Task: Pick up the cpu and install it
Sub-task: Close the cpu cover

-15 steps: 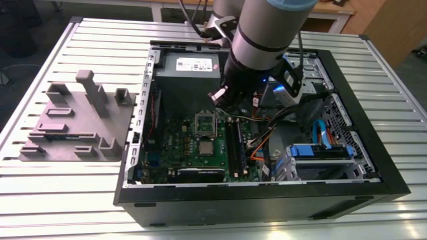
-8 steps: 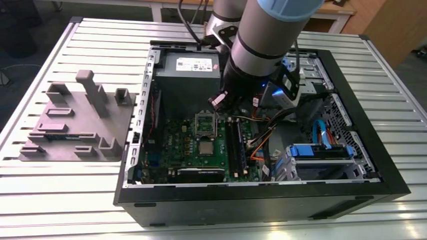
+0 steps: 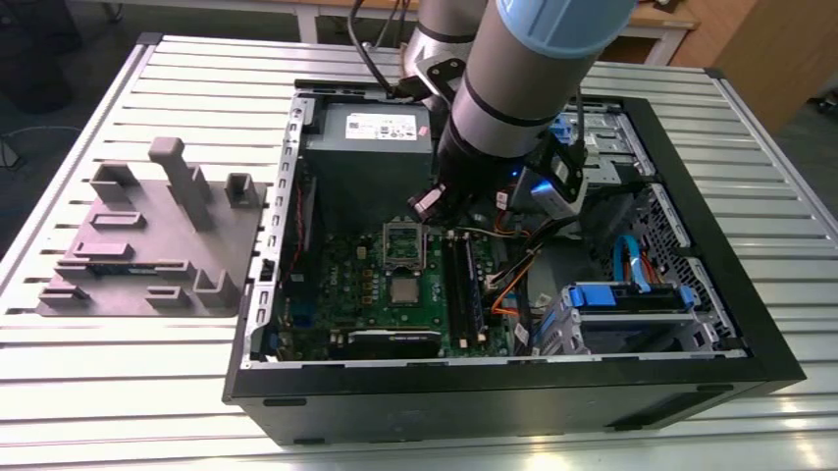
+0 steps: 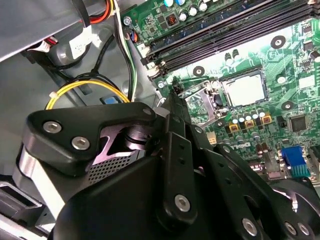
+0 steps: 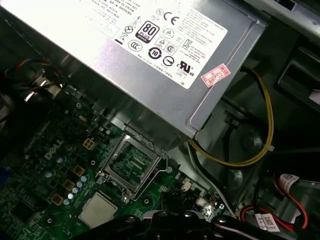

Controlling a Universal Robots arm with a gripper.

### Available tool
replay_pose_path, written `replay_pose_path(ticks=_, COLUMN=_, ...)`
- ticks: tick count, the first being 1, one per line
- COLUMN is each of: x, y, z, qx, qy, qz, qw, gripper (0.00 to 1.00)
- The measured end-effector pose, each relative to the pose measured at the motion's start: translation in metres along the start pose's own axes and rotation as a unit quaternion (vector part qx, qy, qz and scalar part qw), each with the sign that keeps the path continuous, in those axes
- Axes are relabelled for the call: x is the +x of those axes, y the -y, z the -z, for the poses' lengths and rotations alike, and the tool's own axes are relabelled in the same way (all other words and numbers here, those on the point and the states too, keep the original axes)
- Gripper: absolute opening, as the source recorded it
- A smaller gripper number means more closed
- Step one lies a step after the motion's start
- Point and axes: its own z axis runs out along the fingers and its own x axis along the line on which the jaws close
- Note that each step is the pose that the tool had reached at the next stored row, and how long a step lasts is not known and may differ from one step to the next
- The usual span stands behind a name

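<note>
The cpu (image 3: 403, 288), a small silver square, lies flat in its socket on the green motherboard (image 3: 340, 285) inside the open computer case. It also appears in both wrist views (image 4: 243, 90) (image 5: 98, 210). The hinged metal socket frame (image 3: 403, 243) (image 4: 200, 102) (image 5: 131, 162) stands open just beyond it. My gripper (image 3: 426, 208) (image 4: 173, 95) (image 5: 169, 199) hangs low inside the case near the frame's far end. It is shut, holds nothing and is apart from the cpu.
The grey power supply (image 3: 373, 128) (image 5: 150, 45) sits close behind the gripper. Memory slots (image 3: 461, 275) (image 4: 225, 35) and loose cables (image 4: 85, 87) run beside the socket. A blue drive caddy (image 3: 629, 299) is at the exterior view's right, a grey fixture block (image 3: 151, 240) on the slatted table (image 3: 118, 392) at its left.
</note>
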Motion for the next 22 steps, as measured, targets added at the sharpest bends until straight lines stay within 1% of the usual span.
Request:
replay_pose_path(ticks=1, x=0.0000, y=0.0000, z=-0.0001, qx=-0.0001, qy=0.0000, qz=0.000, qw=1.00000, gripper=0.10)
replay_pose_path(ticks=3, x=0.0001, y=0.0005, z=-0.0026, qx=-0.0014, qy=0.0010, qz=0.000, qw=1.00000, gripper=0.10)
replay_pose_path(ticks=5, x=0.0004, y=0.0013, z=-0.0061, qx=-0.0020, qy=0.0014, qz=0.000, qw=1.00000, gripper=0.10)
replay_pose_path(ticks=6, x=0.0006, y=0.0020, z=-0.0098, qx=-0.0028, qy=0.0019, qz=0.000, qw=0.99999, gripper=0.10)
replay_pose_path(ticks=7, x=0.0005, y=0.0021, z=-0.0113, qx=-0.0043, qy=0.0029, qz=0.000, qw=0.99999, gripper=0.10)
replay_pose_path(ticks=8, x=0.0002, y=0.0018, z=-0.0122, qx=-0.0071, qy=0.0047, qz=0.001, qw=0.99996, gripper=0.10)
replay_pose_path(ticks=10, x=-0.0003, y=0.0013, z=-0.0138, qx=-0.0153, qy=0.0102, qz=0.001, qw=0.99983, gripper=0.10)
replay_pose_path(ticks=11, x=-0.0003, y=0.0013, z=-0.0150, qx=-0.0186, qy=0.0124, qz=0.001, qw=0.99975, gripper=0.10)
replay_pose_path(ticks=12, x=-0.0003, y=0.0016, z=-0.0168, qx=-0.0202, qy=0.0136, qz=0.002, qw=0.99970, gripper=0.10)
replay_pose_path(ticks=16, x=-0.0002, y=0.0027, z=-0.0237, qx=-0.0204, qy=0.0135, qz=0.002, qw=0.99970, gripper=0.10)
replay_pose_path(ticks=19, x=-0.0001, y=0.0034, z=-0.0293, qx=-0.0232, qy=0.0155, qz=0.002, qw=0.99961, gripper=0.10)
replay_pose_path(ticks=22, x=-0.0005, y=0.0034, z=-0.0346, qx=-0.0248, qy=0.0165, qz=0.002, qw=0.99955, gripper=0.10)
